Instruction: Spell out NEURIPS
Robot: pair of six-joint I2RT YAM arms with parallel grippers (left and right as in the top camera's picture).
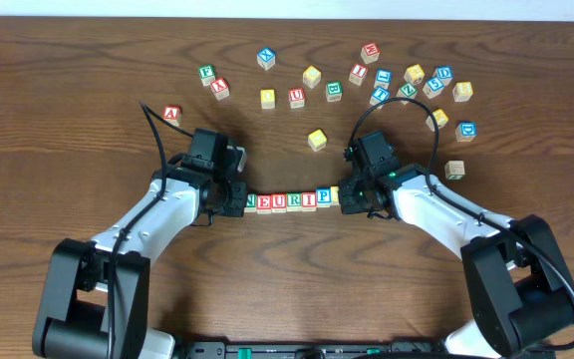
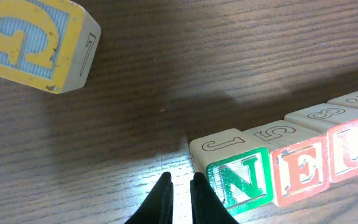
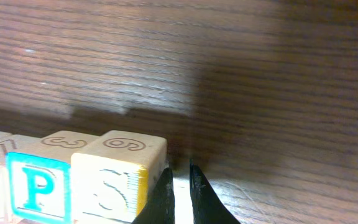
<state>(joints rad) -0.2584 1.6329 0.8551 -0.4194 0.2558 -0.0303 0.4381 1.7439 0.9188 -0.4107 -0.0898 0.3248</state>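
The NEURIPS cubes stand in one touching row on the table, running from the green N (image 1: 252, 201) through the red U (image 1: 279, 200) to the blue P (image 1: 322, 197) and a yellow-edged S (image 1: 334, 194). My left gripper (image 1: 239, 197) is at the row's left end. In the left wrist view it (image 2: 180, 193) is shut and empty, its right fingertip right beside the N cube (image 2: 241, 180), with the red E (image 2: 300, 171) after it. My right gripper (image 1: 345, 196) is at the right end. It (image 3: 180, 186) is shut and empty, against the S cube (image 3: 114, 180) beside the P (image 3: 39, 186).
Loose cubes lie scattered behind the row: a red A (image 1: 172, 114), a green E (image 1: 207, 73), a yellow cube (image 1: 317, 139), a dense cluster at the back right (image 1: 412, 85) and one cube (image 1: 454, 169) beside the right arm. A yellow G cube (image 2: 30, 40) shows in the left wrist view.
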